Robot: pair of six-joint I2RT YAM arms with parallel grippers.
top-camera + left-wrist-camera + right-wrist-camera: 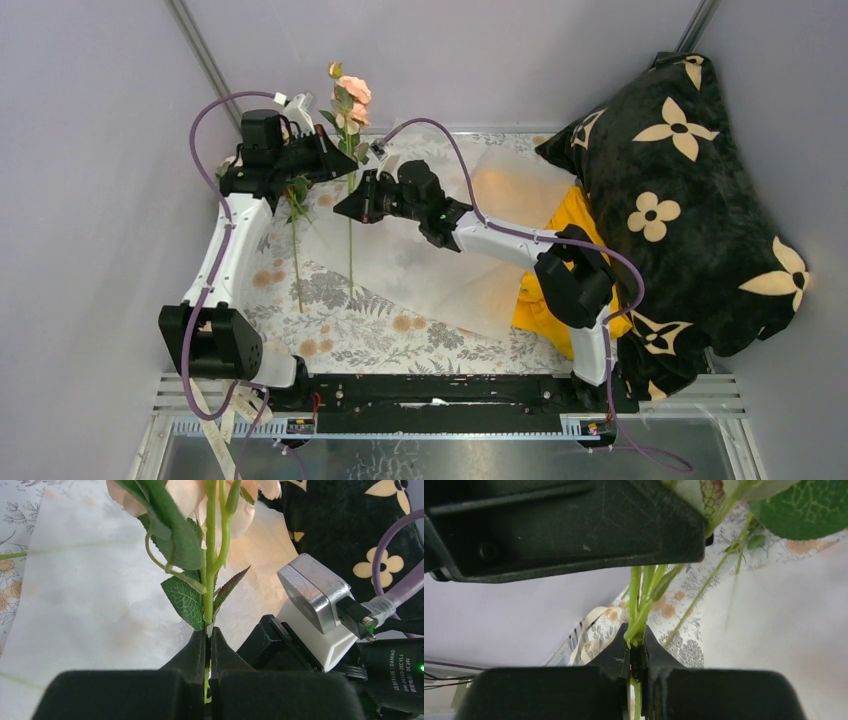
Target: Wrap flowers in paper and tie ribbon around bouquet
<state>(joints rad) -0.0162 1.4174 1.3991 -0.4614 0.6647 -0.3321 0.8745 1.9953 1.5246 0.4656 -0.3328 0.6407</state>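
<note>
The flowers (pixel 355 92), pale pink blooms with green leaves, are held upright at the back of the table. My left gripper (pixel 340 160) is shut on their green stem (pixel 210 580) just below the leaves. Right below it, my right gripper (pixel 347 207) is shut on the same stem (pixel 639 595). The stem's lower end hangs down over the paper (pixel 430 250), a large translucent white sheet spread on the table. A second thin stem (pixel 297 260) lies to the left. The cream ribbon (pixel 591 630) lies in loops by the table's near left edge (pixel 212 425).
A black pillow (pixel 690 190) with cream flower shapes fills the right side. A yellow garment (pixel 560 290) lies under its edge and under the right arm. The flower-printed tablecloth (pixel 380 335) covers the table. Grey walls close in at the back and the left.
</note>
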